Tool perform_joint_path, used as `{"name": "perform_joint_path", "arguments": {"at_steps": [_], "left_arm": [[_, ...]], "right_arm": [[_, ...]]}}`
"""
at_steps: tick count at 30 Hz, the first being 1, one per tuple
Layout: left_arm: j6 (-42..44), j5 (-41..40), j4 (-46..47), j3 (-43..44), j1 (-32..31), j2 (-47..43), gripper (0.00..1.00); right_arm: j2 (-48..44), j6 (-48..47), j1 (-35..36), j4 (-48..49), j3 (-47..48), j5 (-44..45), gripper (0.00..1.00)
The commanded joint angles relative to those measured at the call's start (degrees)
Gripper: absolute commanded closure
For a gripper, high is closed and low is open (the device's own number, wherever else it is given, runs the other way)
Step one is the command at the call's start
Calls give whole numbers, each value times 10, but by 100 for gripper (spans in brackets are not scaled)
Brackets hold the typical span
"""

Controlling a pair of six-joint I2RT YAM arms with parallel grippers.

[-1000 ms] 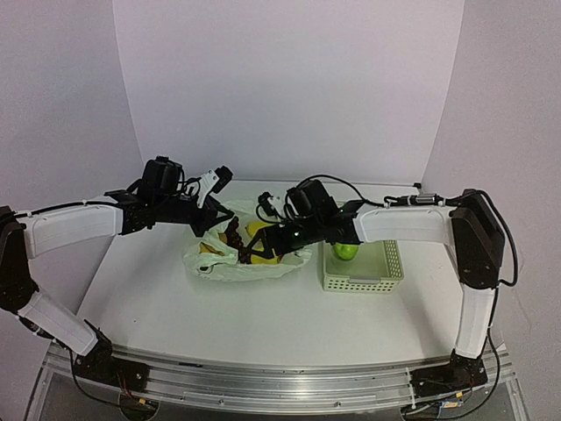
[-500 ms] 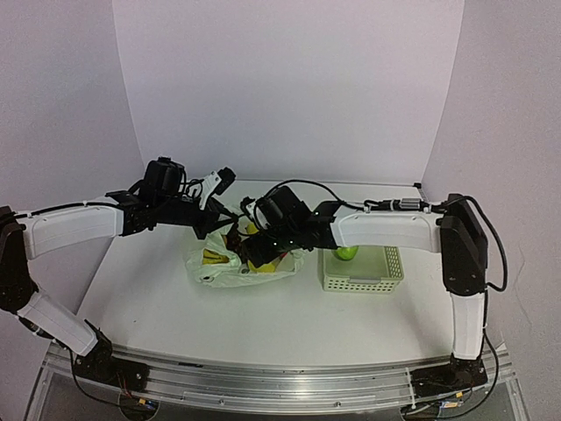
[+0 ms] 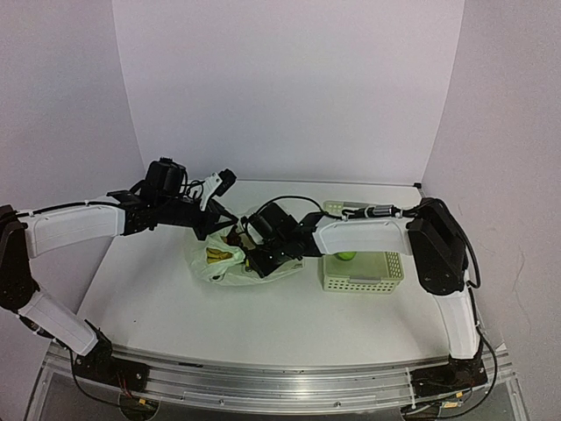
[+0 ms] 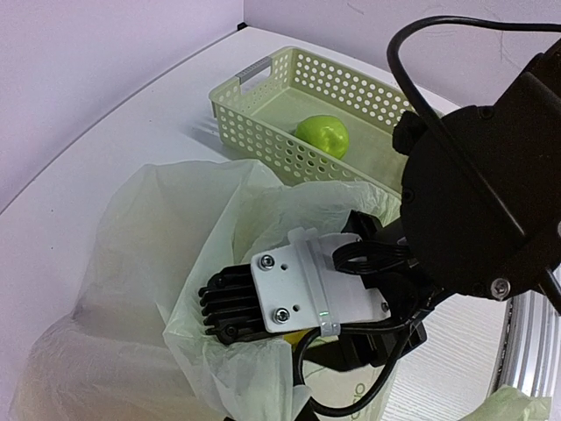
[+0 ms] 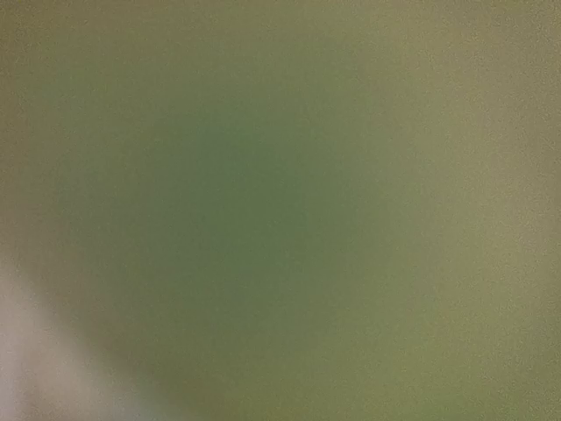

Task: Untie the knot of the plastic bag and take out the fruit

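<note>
Top view: my left end effector (image 3: 213, 230) is pinched shut, on the rim of the plastic bag (image 3: 210, 267) as far as I can see. That props the mouth up so the right end effector (image 3: 252, 260) can dive in. Its fingers are buried, so I can't tell how wide they are. Yellow fruit (image 3: 219, 254) sits inside the bag mid-desk (image 3: 263, 324), and the basket (image 3: 386, 279) is just to the right.

Left wrist: the right arm's wrist fills the mouth, with film crowding both sides. The green apple (image 4: 322, 136) lies in the basket, and the way over there looks open.

Right wrist: just a green blur.
</note>
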Motion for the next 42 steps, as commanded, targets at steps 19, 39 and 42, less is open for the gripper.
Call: {"name": "perform_joint_path", "arguments": {"at_steps": [19, 39, 42], "left_arm": [[-13, -41, 31, 35, 2, 1, 100], [-17, -53, 34, 43, 6, 0, 100], [-17, -53, 33, 43, 6, -2, 100]], "right_arm": [[-179, -68, 26, 3, -27, -63, 100], [-435, 64, -91, 96, -172, 41, 100], [-441, 80, -132, 82, -214, 168, 100]]}}
